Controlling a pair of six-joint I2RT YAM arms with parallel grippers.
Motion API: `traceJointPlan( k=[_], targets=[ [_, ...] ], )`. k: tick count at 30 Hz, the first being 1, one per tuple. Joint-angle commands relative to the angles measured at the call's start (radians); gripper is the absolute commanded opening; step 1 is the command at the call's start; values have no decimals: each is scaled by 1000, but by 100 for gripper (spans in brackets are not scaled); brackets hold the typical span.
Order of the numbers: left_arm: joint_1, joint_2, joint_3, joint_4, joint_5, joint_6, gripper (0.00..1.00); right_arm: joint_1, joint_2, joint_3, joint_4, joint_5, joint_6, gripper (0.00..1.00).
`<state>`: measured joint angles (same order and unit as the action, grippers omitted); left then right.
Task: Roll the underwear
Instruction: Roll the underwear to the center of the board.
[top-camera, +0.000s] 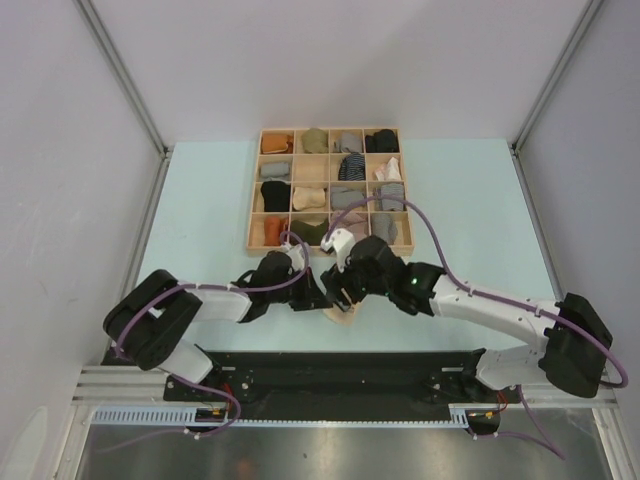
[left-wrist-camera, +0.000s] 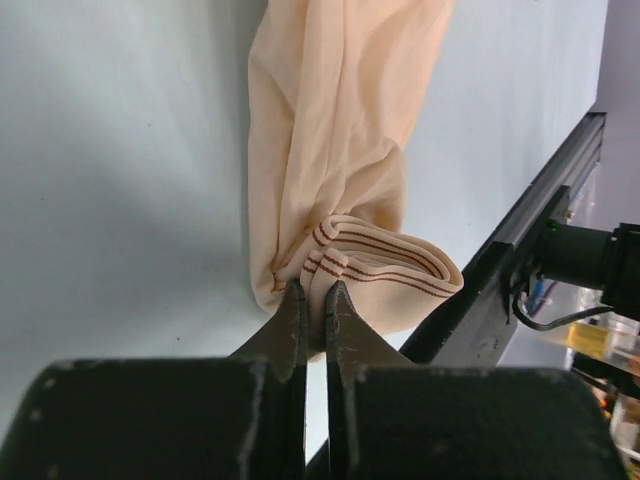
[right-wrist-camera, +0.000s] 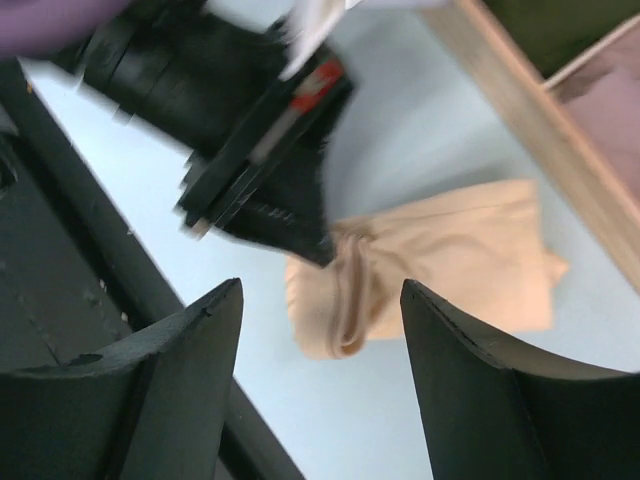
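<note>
**Left wrist close-up: waistband pinched for the roll**

Shows left gripper (left-wrist-camera: 317, 295) clenched on the waistband (left-wrist-camera: 390, 265) of the underwear (left-wrist-camera: 330, 140), with the striped elastic doubled between tight-pressed jaws. Reads that grip as an anchor: pinching the thick end gives a firm core to turn the cloth around. Finds the underwear, pale cream, lying on the table (left-wrist-camera: 120, 160) as a long narrow strip. Places it stretched away from the pinch, near the rail (left-wrist-camera: 520, 250) at the table's near edge. Suggests the narrow fold is there to keep the roll compact.

From the right wrist, shows right gripper (right-wrist-camera: 320, 295) released, with jaws spread wide, hanging above the same strip and touching nothing. Guesses at a waiting posture, placed to press or guide the free cloth once turning begins. Judges the roll hardly started, with only the waistband end doubled over.

Farther off, from the top, shows a wooden tray (top-camera: 253, 190) beyond the arms, likely the place for finished rolls.

Counts 1 underwear garment on the table, 2 grippers over it, and 1 tray of 16 compartments in 4 rows of 4. Sees bundles (top-camera: 277, 143) in most compartments. Cannot tell their exact number, with the nearest row partly hidden by the arms.
</note>
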<state>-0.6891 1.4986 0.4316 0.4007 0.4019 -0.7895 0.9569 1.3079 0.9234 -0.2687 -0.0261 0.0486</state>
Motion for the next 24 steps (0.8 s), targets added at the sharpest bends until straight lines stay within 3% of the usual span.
traceJointPlan(
  k=[1,7,14,24],
  targets=[
    [40,54,6,-45,101,-34,0,118,-24,-107,89,176,-20,68],
    [85,97,-5,-8,173,-39,0,193,-38,-218,216,258,-16,65],
    [92,124,1,-8,213,-44,0,298,22,-225,299,360,-71,61],
    [102,132,32,-60,230,-13,0,326,143,-225,296,362,-72,49]
  ],
)
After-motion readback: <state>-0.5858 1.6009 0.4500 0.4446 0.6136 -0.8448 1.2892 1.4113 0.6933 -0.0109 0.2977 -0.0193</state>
